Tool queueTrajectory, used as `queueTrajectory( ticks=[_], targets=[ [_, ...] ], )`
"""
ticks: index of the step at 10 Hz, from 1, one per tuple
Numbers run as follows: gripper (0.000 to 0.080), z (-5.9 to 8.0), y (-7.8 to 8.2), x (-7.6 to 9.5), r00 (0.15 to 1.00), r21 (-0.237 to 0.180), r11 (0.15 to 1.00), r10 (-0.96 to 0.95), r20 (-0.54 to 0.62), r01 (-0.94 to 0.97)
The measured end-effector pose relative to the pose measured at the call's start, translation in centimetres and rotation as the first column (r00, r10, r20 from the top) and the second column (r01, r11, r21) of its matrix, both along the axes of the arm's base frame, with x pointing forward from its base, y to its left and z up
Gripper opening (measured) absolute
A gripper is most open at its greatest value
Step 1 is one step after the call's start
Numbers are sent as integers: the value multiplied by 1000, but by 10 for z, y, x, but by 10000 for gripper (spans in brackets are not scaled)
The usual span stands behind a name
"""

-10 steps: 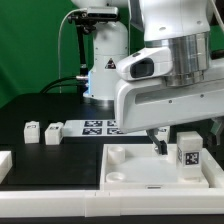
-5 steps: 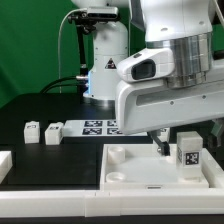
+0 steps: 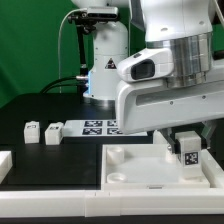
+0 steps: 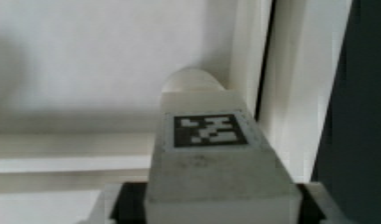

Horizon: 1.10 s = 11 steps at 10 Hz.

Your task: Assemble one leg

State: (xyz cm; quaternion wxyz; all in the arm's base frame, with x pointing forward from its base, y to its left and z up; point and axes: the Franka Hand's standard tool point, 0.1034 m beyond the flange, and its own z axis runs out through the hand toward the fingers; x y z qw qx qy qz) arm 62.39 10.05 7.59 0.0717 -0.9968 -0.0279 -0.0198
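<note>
- No words, brand names or numbers can be read anywhere.
- The leg (image 4: 210, 150), clamped between the fingers of the gripper (image 4: 213, 205), carries a black-and-white square tag (image 4: 210, 130): a pattern only, no letters.
- The marker board (image 3: 97, 127), well off from the gripper towards the exterior view's left, bears several similar tags, which are too small to make out.

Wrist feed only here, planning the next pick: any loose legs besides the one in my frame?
Observer: Yes: the far-left leg and the second leg beside it, at the exterior view's left of the marker board.
Operator: Where's mine sitting?
Observer: The leg in your frame is at the end of the tabletop toward the exterior view's right.
Operator: Anything else?
Observer: A white part cut off at the exterior view's left edge; can't identify it.
</note>
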Motion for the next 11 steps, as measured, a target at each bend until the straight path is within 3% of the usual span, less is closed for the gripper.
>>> queueTrajectory(
  ticks=[2, 5, 7, 8, 11],
  targets=[
    [290, 0, 0, 0, 999, 3, 999, -43, -7, 43],
    [291, 0, 4, 1, 895, 19, 896, -443, -56, 444],
    [291, -1, 9, 1, 752, 10, 754, -653, -92, 656],
    [291, -1, 10, 0, 641, -3, 645, -759, -113, 764],
    [291, -2, 12, 0, 364, -38, 372, -920, -144, 927]
  ],
)
